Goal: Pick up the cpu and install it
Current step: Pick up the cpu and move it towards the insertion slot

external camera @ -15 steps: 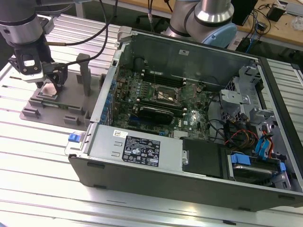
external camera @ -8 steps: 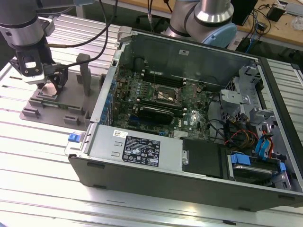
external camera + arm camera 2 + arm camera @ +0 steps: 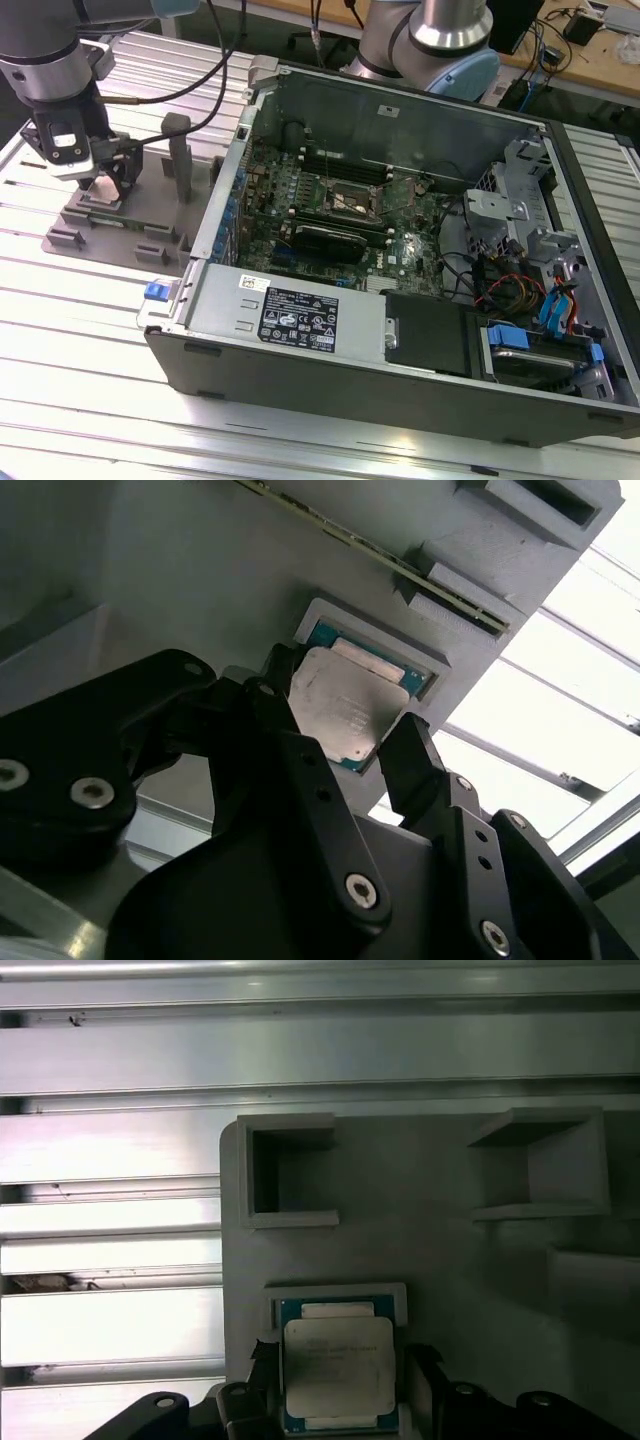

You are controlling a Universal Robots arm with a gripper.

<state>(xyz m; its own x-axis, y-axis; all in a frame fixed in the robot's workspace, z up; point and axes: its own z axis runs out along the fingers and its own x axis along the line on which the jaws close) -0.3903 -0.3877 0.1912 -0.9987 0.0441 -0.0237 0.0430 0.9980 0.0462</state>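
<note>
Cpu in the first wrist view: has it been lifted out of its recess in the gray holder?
No, the cpu lies flat inside the framed recess of the gray holder.

cpu [image 3: 338, 1370] in tray [image 3: 450, 1290] recess, jaws either side

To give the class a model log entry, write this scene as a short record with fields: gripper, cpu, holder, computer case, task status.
gripper: low over the gray holder, right at the cpu
cpu: lying flat in a framed recess of the holder, silver top up
holder: gray tray on the slatted metal table, to the exterior view's left of the computer case
computer case: open, motherboard exposed
socket: on the motherboard, far from the gripper
task status: cpu not yet lifted or installed
</note>
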